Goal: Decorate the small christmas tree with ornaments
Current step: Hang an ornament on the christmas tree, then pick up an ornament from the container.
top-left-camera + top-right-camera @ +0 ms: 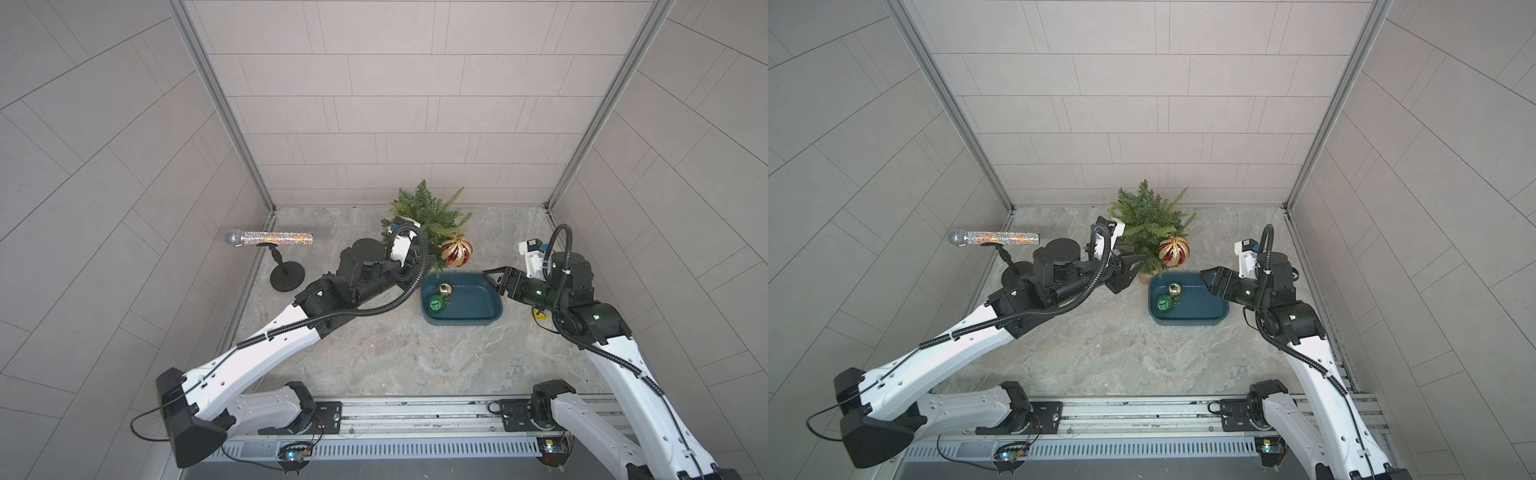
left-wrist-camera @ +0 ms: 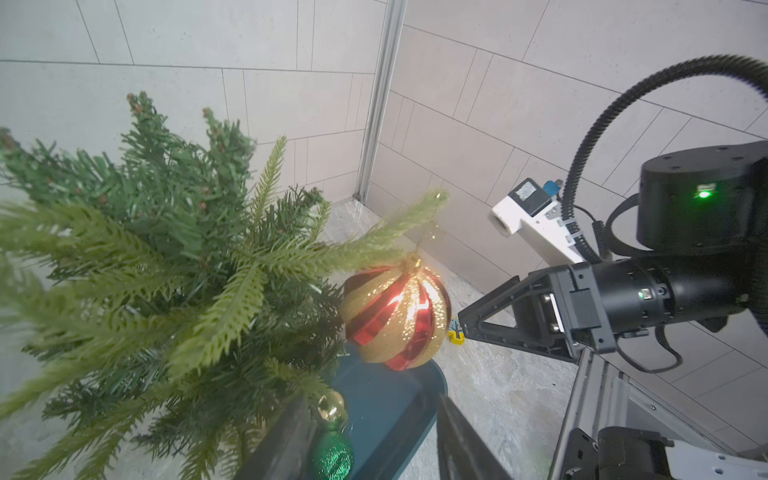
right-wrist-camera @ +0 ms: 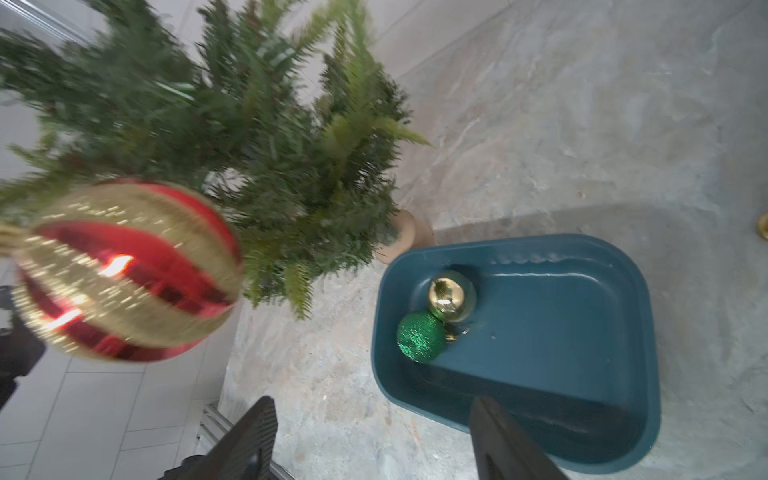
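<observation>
My left gripper [image 2: 372, 401] and right gripper [image 3: 372, 401] are spread, holding nothing. The red-and-gold ball [image 1: 456, 250] hangs on the small christmas tree [image 1: 428, 212]. The gold ball [image 1: 444, 289] and green ball [image 1: 436, 303] sit in the blue tray [image 1: 465, 322].

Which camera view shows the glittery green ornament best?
The right wrist view: the glittery green ornament lies unobstructed in the blue tray, beside the gold ornament. Both top views show it tiny; the left wrist view, blurry.

Matt green plastic needles on the small christmas tree [image 1: 428, 216], red-and-gold striped ornament [image 1: 456, 250] pairing glossy red bands with rough gold glitter, gold ornament [image 1: 444, 289] mirror-smooth, green ornament [image 1: 436, 303] gritty with glitter, teal tray [image 1: 465, 322] in smooth, faintly glossy plastic, surface [image 1: 395, 353] matt and stone-veined, microphone [image 1: 270, 238] sparkling with silver glitter
</observation>
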